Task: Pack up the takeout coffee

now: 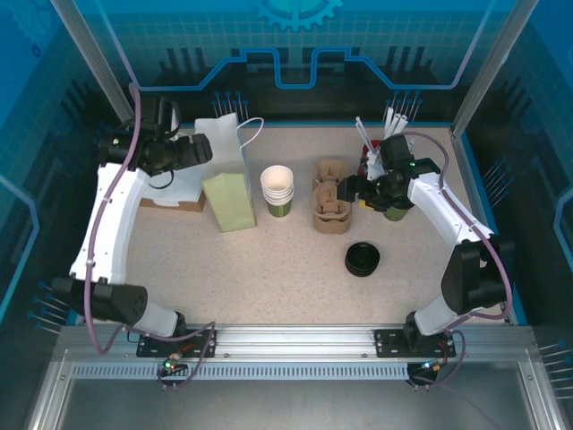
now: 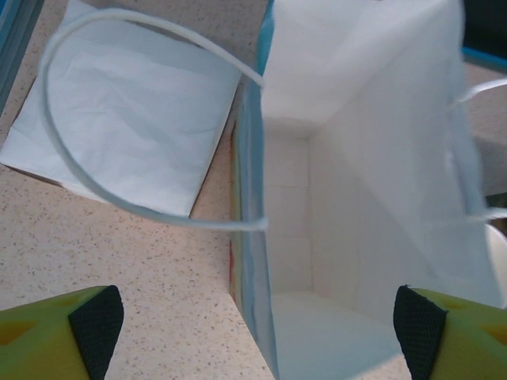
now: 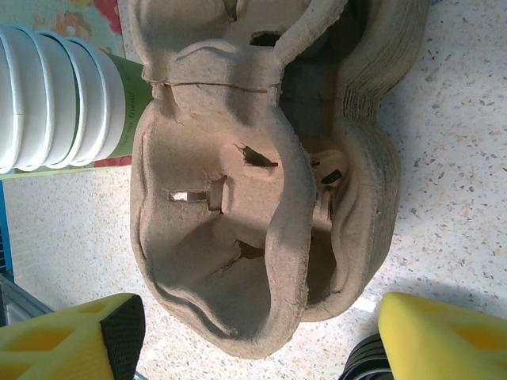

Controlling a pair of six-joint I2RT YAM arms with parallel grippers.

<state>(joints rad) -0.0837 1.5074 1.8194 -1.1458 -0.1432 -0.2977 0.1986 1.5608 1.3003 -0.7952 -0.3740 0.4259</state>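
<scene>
Two grippers are seen with their fingers spread and nothing clamped between them. The left gripper (image 2: 257, 332) is held above the open mouth of a white paper bag (image 1: 226, 179). Its black pads (image 2: 97, 324) are set wide apart, one over the speckled table (image 1: 269, 278) and the other over the bag's inside, with the bag's side wall seen between them. The bag is stood upright at 9 o'clock of the stack of paper cups (image 1: 277, 190), just beside it. Its cord handle (image 2: 95, 119) is looped out over the flat bags (image 1: 175, 193) laid at 9 o'clock of it.

The right gripper (image 3: 261, 348) is held low at 3 o'clock of the pulp carriers (image 1: 329, 208) and is pointed toward 9 o'clock. The near end of the carriers is seen between its yellow fingers (image 3: 432, 336), with a gap left on each side.

The cups, green outside and white inside, are nested upright near the table's middle, slightly toward 11 o'clock, at 9 o'clock of the carriers. The black lids (image 1: 363, 258) are stacked at 5 o'clock of the carriers, well apart from the cups. White straws (image 1: 363, 134) are seen at 1 o'clock of the carriers, partly hidden by the right arm.
</scene>
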